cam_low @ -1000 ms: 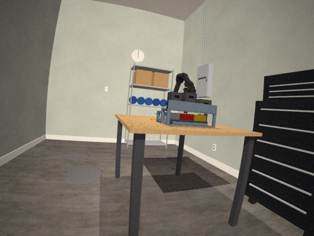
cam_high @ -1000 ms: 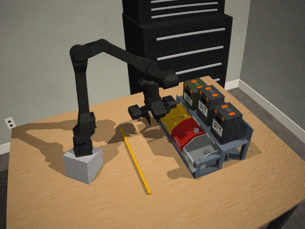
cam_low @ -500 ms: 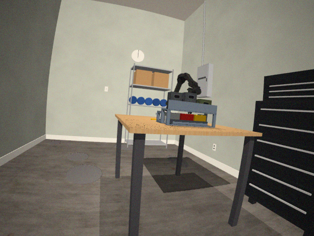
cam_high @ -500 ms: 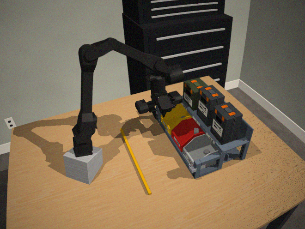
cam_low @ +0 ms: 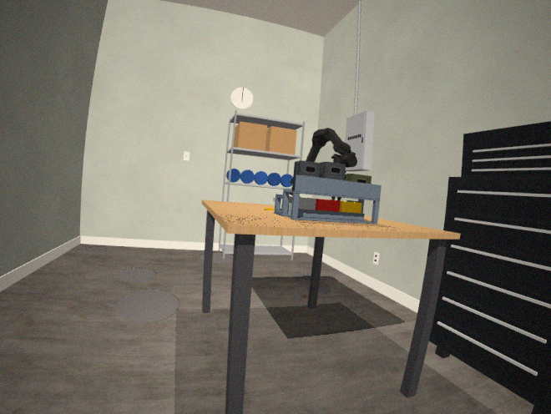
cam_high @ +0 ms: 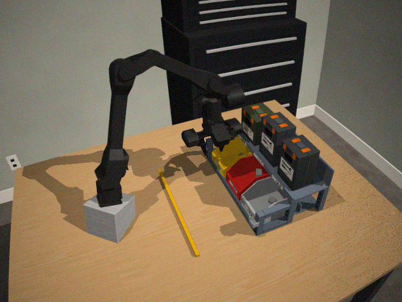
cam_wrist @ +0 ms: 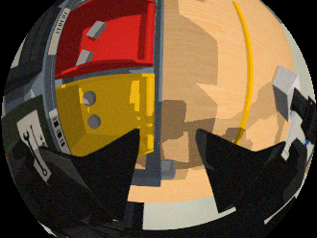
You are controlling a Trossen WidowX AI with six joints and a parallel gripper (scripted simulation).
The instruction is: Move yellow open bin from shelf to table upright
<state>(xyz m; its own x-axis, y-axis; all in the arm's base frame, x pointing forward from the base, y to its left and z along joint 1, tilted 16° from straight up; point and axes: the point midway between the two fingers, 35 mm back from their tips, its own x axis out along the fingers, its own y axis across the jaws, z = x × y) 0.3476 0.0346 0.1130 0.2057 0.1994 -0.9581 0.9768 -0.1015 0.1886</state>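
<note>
The yellow open bin sits in the far slot of the grey-blue shelf's lower tier, beside a red bin and a grey bin. In the wrist view the yellow bin holds two small grey round parts. My gripper hovers just above the bin's front edge. Its fingers are open and empty, straddling the bin's front wall and the shelf rail. From the exterior view the yellow bin shows under the shelf's top tier.
Three dark cases with orange latches stand on the shelf's upper tier. A long yellow bar lies on the table left of the shelf. The arm's grey base block sits at the front left. A black tool cabinet stands behind the table.
</note>
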